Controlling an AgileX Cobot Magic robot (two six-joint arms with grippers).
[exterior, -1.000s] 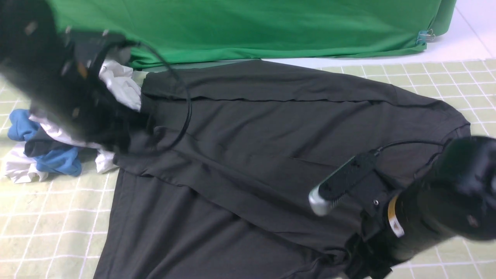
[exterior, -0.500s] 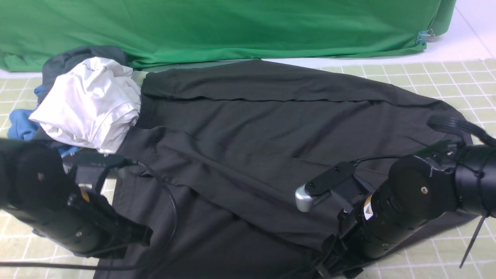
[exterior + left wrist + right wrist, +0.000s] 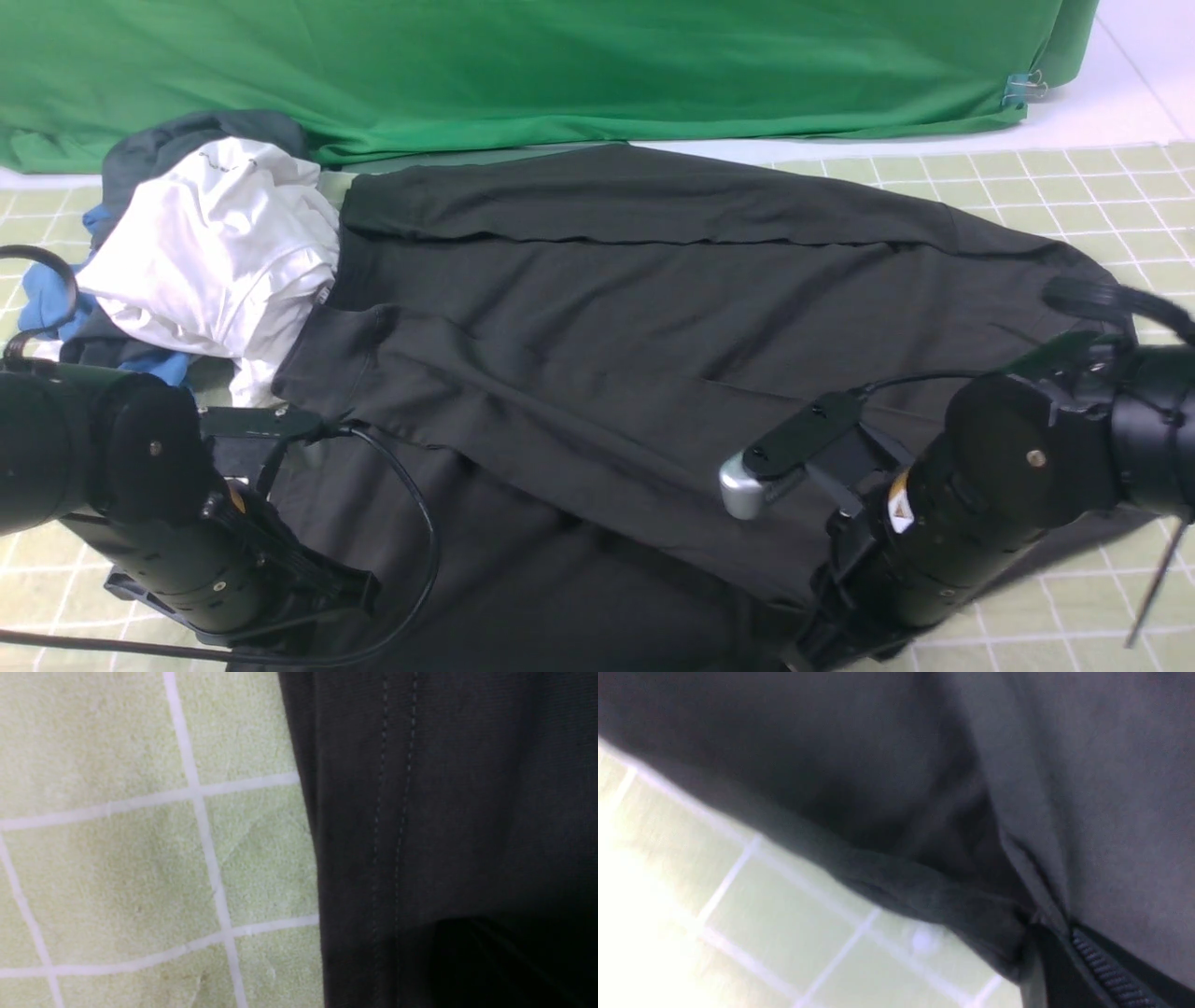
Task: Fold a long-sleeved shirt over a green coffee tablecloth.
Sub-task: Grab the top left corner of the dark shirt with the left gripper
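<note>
Across the middle of the tablecloth (image 3: 1074, 177) lies the shirt (image 3: 597, 308), dark charcoal and spread nearly flat. Its length runs from 9 o'clock to 3 o'clock. One long fold is laid over along its 12 o'clock side, and a few shallow creases cross the body.

At the shirt's 5 o'clock corner the right gripper (image 3: 808, 651) is pressed down onto the near edge. Its jaws are closed, and the right wrist view shows cloth bunched and drawn into a pinch right at the ribbed pad (image 3: 1104, 973), so it has hold of the shirt there. That gathered edge stands a little off the pale checked cloth beneath.

At 7 o'clock the left gripper (image 3: 359, 590) sits low at the shirt's other near edge, jaws fully closed. Whether any fabric is caught between them I cannot tell. The left wrist view only shows the shirt's double-stitched edge lying flat on the tablecloth, with a dark blurred shape beside it.

Out at 10 o'clock, touching the shirt's end, is a heap of clothes, with a white garment (image 3: 219, 243) on top and a blue one (image 3: 51, 289) under it. Along 12 o'clock hangs a bright green sheet (image 3: 560, 65), and a clip (image 3: 1024, 89) is on its corner at about 1 o'clock.
</note>
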